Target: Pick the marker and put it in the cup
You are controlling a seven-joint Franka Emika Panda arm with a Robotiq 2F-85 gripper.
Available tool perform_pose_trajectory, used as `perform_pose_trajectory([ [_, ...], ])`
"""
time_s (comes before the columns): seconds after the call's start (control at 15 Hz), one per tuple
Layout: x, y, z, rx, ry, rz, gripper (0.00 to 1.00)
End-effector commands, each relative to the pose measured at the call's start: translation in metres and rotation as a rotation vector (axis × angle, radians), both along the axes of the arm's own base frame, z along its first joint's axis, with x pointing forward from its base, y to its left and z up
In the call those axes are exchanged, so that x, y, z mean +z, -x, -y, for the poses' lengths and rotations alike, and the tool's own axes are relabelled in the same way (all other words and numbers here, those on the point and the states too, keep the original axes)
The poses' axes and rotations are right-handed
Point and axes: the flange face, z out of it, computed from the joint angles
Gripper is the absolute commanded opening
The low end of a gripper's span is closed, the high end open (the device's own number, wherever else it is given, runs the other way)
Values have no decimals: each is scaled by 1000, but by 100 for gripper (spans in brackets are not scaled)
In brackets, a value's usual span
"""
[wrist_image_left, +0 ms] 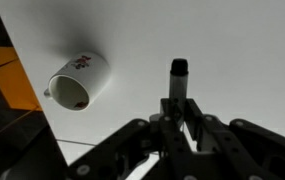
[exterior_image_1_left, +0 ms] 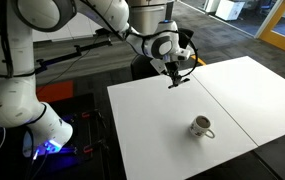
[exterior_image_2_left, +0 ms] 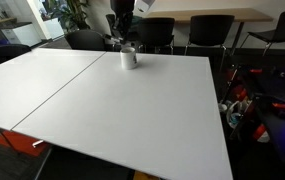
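Your gripper [wrist_image_left: 179, 110] has its jaws closed narrow on the marker [wrist_image_left: 179, 75], which sticks out past the fingertips toward 12 o'clock in the wrist view, held clear above the white table [wrist_image_left: 242, 45]. The cup [wrist_image_left: 79, 80] lies at about 10 o'clock from the marker there, its dark mouth showing. In an exterior view the gripper [exterior_image_1_left: 174, 72] hangs over the table's far side, and the cup [exterior_image_1_left: 201, 126] stands well apart at about 5 o'clock. Judging from this, carry the marker across while high, centre its tip over the dark mouth and away from rim and handle, then lower until the tip is inside before you open.
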Motion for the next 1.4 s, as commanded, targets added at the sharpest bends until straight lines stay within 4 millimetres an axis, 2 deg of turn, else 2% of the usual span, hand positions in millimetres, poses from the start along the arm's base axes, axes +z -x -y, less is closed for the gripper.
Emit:
perform_pose_trajectory([
  [0.0, 7, -13, 8, -115, 97, 120, 5],
  [0.33, 8, -19, 42, -275, 245, 247, 5],
  [0.6, -3, -24, 66, -353, 359, 346, 5],
  [1.07, -33, -31, 79, -442, 455, 572, 5],
  [1.33, -45, -32, 79, -521, 496, 683, 5],
])
